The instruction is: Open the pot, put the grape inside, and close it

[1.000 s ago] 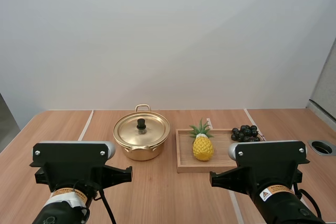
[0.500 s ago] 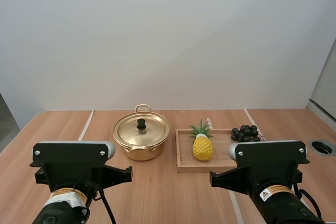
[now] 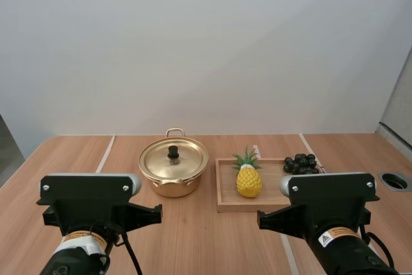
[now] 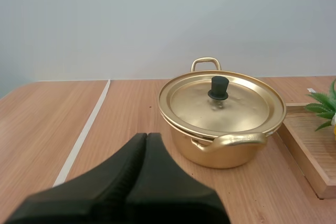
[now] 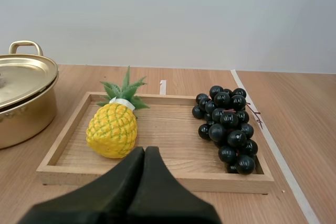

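Pot: a gold pot stands on the counter toward its far edge, just beside the tray's left edge but not touching it.
Lid: the lid sits on the pot, its black knob upright in the middle.
Tray: a wooden tray lies flat to the right of the pot.
Grapes: a dark bunch of grapes lies in the tray along its right edge.
Pineapple: a yellow pineapple lies in the tray's left half, apart from the grapes.
Left fingers: the left fingers are pressed together on nothing, short of the pot on its near side.
Right fingers: the right fingers are closed together and empty, over the tray's near edge between pineapple and grapes.
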`<state>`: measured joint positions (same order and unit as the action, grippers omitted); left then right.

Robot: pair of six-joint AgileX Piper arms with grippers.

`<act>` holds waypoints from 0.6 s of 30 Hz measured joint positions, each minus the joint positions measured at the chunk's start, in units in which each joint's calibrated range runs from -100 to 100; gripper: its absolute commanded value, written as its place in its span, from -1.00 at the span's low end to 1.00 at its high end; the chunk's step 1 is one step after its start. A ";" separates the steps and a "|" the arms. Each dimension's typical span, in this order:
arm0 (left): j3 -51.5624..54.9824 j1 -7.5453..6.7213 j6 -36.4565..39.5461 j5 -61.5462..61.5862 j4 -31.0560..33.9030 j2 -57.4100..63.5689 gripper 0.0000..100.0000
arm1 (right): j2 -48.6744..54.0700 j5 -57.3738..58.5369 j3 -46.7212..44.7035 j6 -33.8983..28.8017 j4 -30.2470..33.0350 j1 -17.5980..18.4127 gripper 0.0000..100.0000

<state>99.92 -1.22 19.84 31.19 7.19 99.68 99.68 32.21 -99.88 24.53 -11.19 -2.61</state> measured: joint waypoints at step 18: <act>0.00 0.00 0.00 0.00 0.00 0.00 -1.00 | 0.00 0.00 0.00 0.00 0.40 0.00 -1.00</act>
<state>99.92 -1.22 19.84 31.19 7.19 99.68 99.68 32.21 -99.88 24.53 -10.79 -2.61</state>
